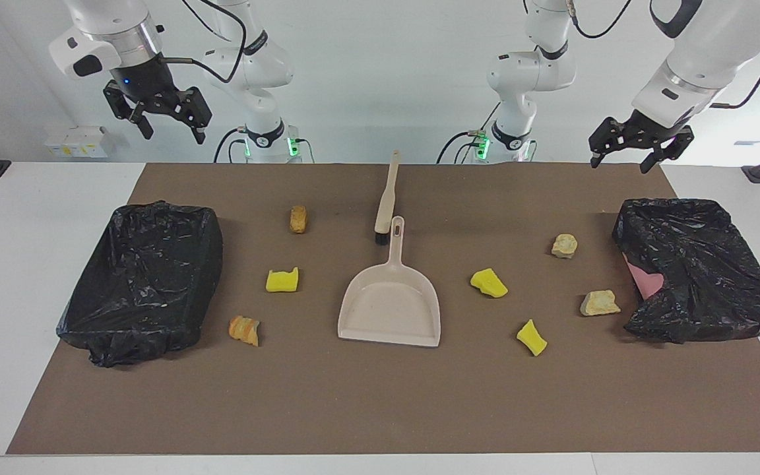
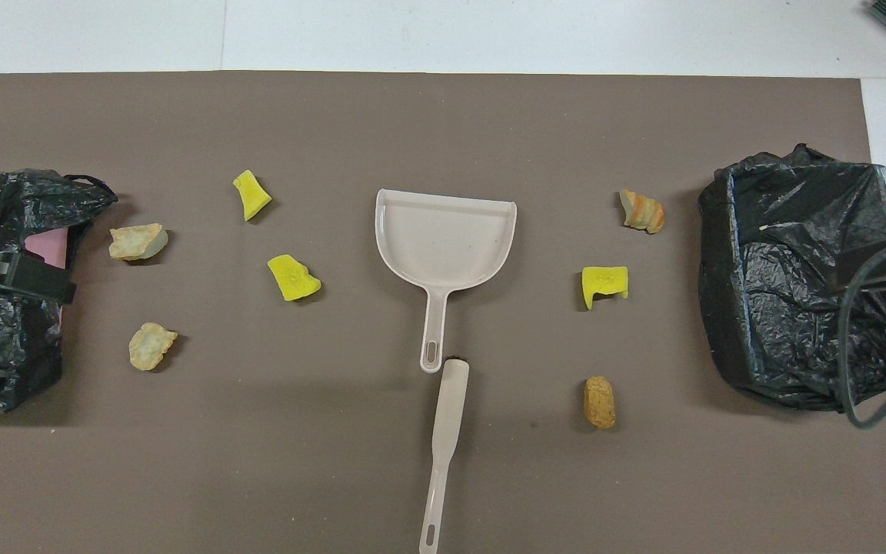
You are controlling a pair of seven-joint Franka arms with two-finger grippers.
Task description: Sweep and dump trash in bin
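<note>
You lose part of both bins at the frame edges in the overhead view: the black-bagged bin (image 2: 4, 323) at the left edge is cut off, and the left arm's dark gripper part (image 2: 16, 271) at that edge lies over it, hiding some of its pink inside (image 2: 47, 248). At the right edge the other bagged bin (image 2: 797, 285) is crossed by a cable (image 2: 847, 338) and a dark bar running out of frame. The brush (image 2: 443, 438) is clipped at the bottom edge, its bristles mostly hidden under its head. In the facing view both arms are cut off at the top, and you cannot tell what the bags hold
</note>
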